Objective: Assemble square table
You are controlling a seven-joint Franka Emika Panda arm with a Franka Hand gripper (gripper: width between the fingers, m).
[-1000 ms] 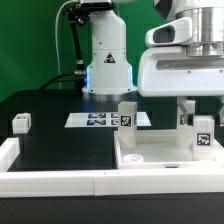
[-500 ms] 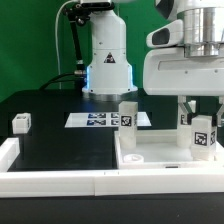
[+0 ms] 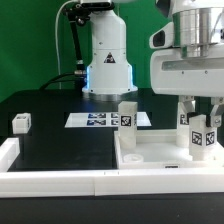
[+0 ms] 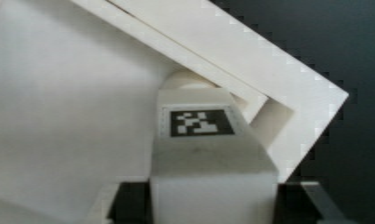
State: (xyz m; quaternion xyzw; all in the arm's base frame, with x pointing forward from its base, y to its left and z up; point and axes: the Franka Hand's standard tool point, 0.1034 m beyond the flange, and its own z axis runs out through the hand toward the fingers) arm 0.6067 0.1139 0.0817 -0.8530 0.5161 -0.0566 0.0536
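Square table slab lies at the black table's near edge, toward the exterior view's right. The gripper, jaws partway closed, clamps a tagged leg block upright at the slab's right corner. A second leg stands on the slab's far left corner. A third leg sits near the table's left edge.

Black table: slab; leg block; marker board.
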